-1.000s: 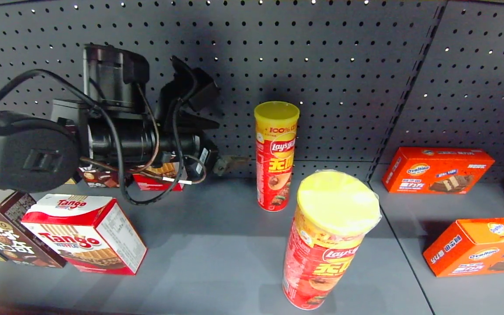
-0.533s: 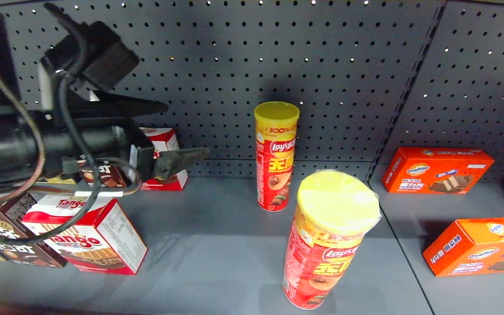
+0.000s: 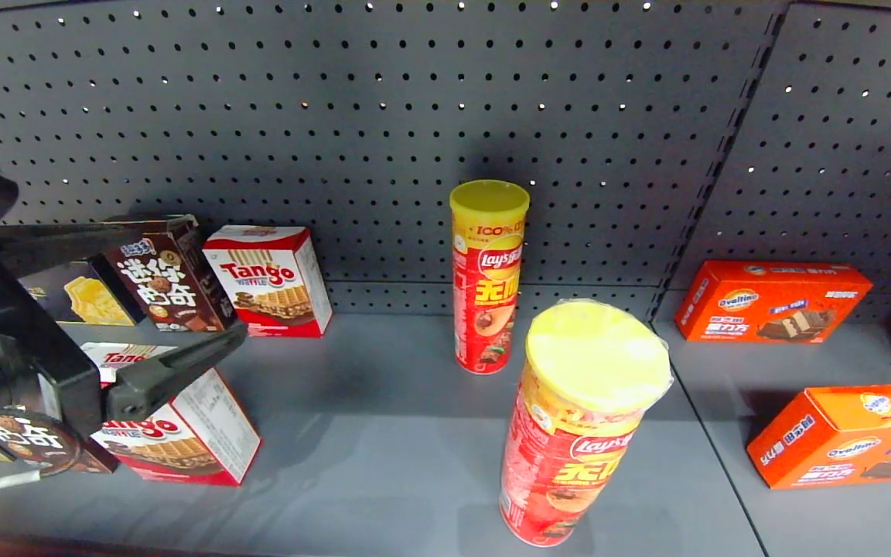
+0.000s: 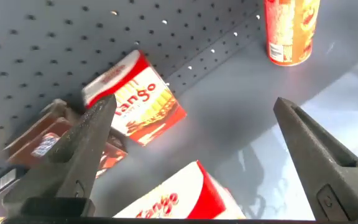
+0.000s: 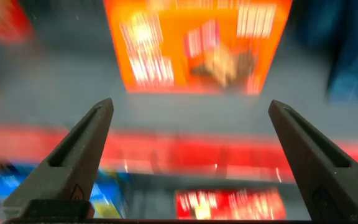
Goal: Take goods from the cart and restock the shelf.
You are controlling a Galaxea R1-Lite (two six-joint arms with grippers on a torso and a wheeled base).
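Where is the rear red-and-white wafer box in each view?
Head view: rear wafer box stands against the pegboard, left of the rear can.
Left wrist view: beyond the left gripper, at, against the pegboard.
Right wrist view: an orange box instead.
Shared landmark: the pegboard.

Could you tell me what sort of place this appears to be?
Probably a shop, or a mock-up of one: a grey shelf with a pegboard back holds packaged snacks, like a chip canister and a wafer box.
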